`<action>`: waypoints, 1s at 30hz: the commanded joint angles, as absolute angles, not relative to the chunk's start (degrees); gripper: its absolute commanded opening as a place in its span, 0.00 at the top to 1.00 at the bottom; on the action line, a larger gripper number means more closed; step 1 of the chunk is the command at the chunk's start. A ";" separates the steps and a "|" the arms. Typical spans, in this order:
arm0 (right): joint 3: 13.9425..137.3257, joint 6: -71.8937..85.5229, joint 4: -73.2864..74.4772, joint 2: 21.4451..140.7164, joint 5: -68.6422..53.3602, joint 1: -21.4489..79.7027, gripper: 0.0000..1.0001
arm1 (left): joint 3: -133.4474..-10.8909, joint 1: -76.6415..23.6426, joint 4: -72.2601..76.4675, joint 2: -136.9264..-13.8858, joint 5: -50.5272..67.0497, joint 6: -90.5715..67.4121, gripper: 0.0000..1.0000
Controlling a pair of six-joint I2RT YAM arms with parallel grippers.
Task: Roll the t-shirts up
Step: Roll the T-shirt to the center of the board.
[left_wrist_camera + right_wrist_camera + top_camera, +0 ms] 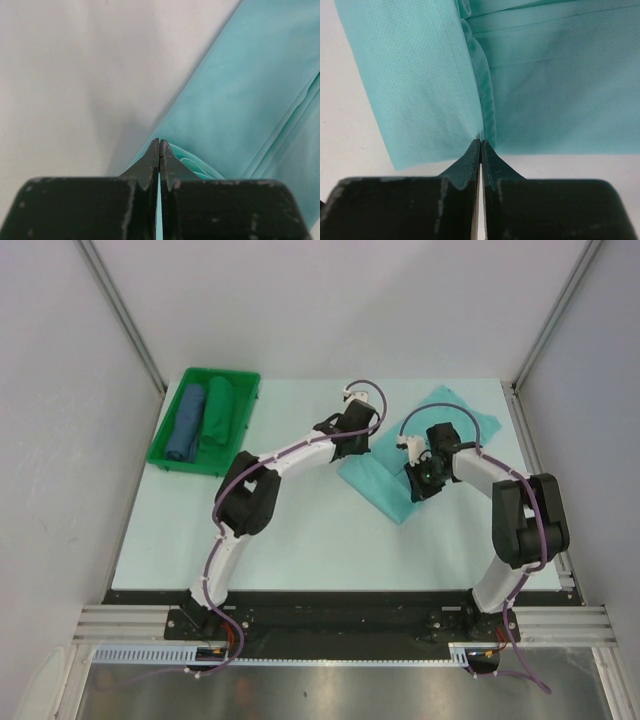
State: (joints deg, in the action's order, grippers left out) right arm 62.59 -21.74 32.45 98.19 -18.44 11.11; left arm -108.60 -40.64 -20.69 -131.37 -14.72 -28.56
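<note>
The light mint-turquoise t-shirt [385,487] lies folded into a long strip, set diagonally on the table right of centre. My left gripper [360,443] is at its left edge. In the left wrist view the left gripper [159,143] is shut, with a fold of the mint shirt [240,95] pinched between the jaws. My right gripper [420,483] is at the strip's near right edge. In the right wrist view the right gripper [480,143] is shut on a ridge of the shirt [420,75] at its edge. A dark green shirt [218,412] and a blue shirt [187,423] lie rolled.
The two rolled shirts lie side by side in a green plastic tray [163,456] at the far left of the pale table [280,530]. Grey walls and metal frame posts stand on both sides and at the back.
</note>
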 commanded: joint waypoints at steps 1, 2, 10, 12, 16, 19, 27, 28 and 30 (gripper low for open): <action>60.74 -20.57 30.68 100.81 -16.79 10.90 0.96 | -110.92 -40.87 -19.95 -133.50 -14.59 -29.71 1.00; 60.56 -20.39 30.67 101.16 -16.79 10.81 0.95 | -110.74 -40.87 -19.86 -133.59 -14.42 -29.71 1.00; 60.38 -20.13 30.15 97.84 -15.82 10.72 0.66 | -107.32 -40.78 -19.43 -129.66 -15.55 -29.97 0.56; 60.38 -20.04 29.45 95.72 -14.95 10.81 0.58 | -104.08 -40.52 -18.03 -126.49 -16.08 -30.32 0.41; 60.29 -18.55 26.29 88.35 -11.25 11.60 0.52 | -92.14 -39.47 -11.71 -116.30 -14.77 -36.45 0.31; 60.21 -18.11 24.00 86.05 -8.80 15.72 0.52 | -82.90 -38.41 -9.14 -110.31 -12.57 -43.39 0.36; 60.03 -15.38 16.62 91.05 -3.78 26.45 0.65 | -61.88 -38.32 7.98 -104.32 -7.13 -56.41 0.40; 60.03 -15.29 15.74 91.92 -3.87 26.46 0.66 | -60.13 -38.32 9.56 -104.76 -6.51 -57.47 0.41; 60.03 -15.12 13.80 93.95 -4.65 26.19 0.68 | -58.63 -38.41 14.57 -105.99 -6.07 -59.84 0.41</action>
